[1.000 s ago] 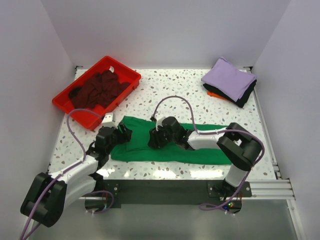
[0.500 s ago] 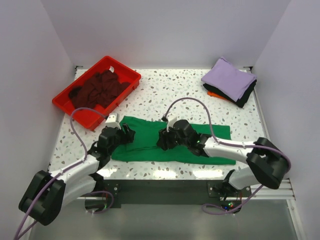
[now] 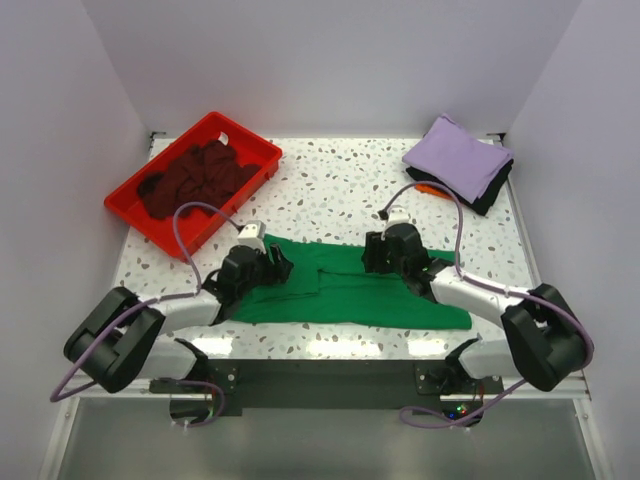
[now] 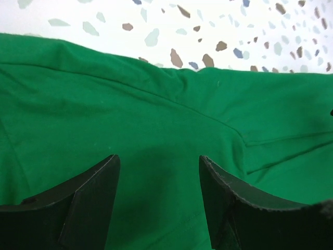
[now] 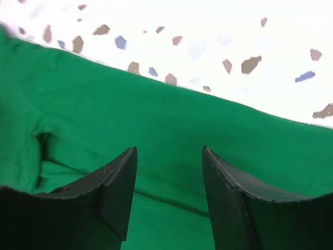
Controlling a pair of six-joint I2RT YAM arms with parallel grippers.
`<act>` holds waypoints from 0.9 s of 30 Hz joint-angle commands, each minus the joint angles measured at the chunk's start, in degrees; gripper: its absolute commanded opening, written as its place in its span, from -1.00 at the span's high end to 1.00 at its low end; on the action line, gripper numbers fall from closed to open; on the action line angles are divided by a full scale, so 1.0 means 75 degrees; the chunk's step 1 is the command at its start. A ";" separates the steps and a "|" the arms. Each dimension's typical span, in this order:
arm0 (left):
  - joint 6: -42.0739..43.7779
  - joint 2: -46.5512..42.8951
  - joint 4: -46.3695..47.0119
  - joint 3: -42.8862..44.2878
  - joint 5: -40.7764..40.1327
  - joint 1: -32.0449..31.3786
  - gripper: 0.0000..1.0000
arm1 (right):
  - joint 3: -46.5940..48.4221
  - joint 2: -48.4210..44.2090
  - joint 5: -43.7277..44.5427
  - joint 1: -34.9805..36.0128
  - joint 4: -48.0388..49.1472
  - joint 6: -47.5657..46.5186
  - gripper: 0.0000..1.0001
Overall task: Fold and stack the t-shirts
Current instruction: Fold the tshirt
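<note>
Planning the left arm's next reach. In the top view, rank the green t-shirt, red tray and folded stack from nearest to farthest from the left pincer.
1. green t-shirt: directly under the left pincer, along the near edge.
2. red tray: back left, holding the maroon t-shirt.
3. folded stack: back right corner, lavender on top.

Lab test cell: white walls box a speckled table.
</note>
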 commanded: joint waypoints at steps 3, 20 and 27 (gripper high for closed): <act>-0.0131 0.0874 0.0868 0.0470 -0.0061 -0.0033 -0.33 | -0.0243 0.0373 0.0223 -0.0162 0.0521 0.0163 -0.13; 0.0174 0.3300 0.0811 0.1969 -0.0283 -0.0033 -0.34 | -0.0596 0.0469 0.0646 -0.0255 -0.0649 0.1275 -0.12; 0.0443 0.4379 0.0108 0.3352 -0.0424 0.0002 -0.34 | -0.0584 -0.0234 0.0190 -0.0255 -0.1506 0.1604 -0.14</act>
